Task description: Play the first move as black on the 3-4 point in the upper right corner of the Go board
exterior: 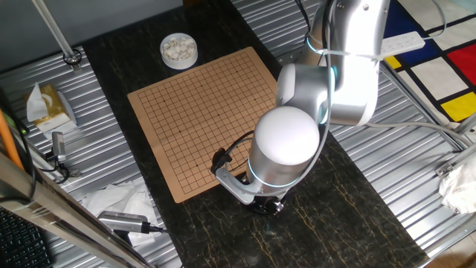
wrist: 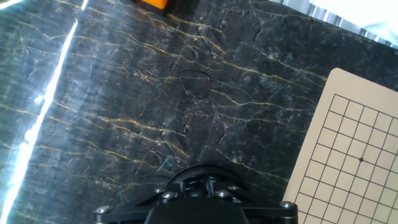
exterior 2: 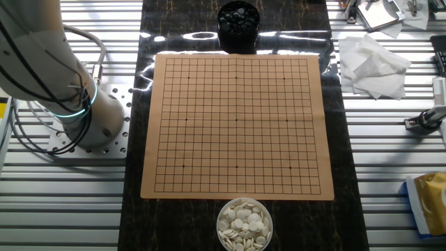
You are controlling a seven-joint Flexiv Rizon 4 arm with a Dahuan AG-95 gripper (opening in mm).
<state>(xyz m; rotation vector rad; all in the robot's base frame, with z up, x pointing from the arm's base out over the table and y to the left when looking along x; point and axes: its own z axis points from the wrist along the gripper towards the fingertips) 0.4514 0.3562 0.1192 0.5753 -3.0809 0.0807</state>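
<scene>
The gripper (exterior: 268, 205) hangs over bare marble at the Go board's (exterior 2: 209, 139) edge; its fingers are out of sight, so whether they are spread or holding anything cannot be told. The likeliest slip is a stone set on a neighbouring crossing or on the star dot (exterior 2: 284, 79), since the 3-4 point (exterior 2: 292, 79), toward 2 o'clock in the other fixed view, is unmarked. Counted: one board with no stones on it, nine star dots, one bowl of white stones (exterior 2: 244, 223) at 6 o'clock, and one black bowl (exterior 2: 238, 38) at 12 o'clock, where the black stones (exterior 2: 238, 17) lie heaped
</scene>
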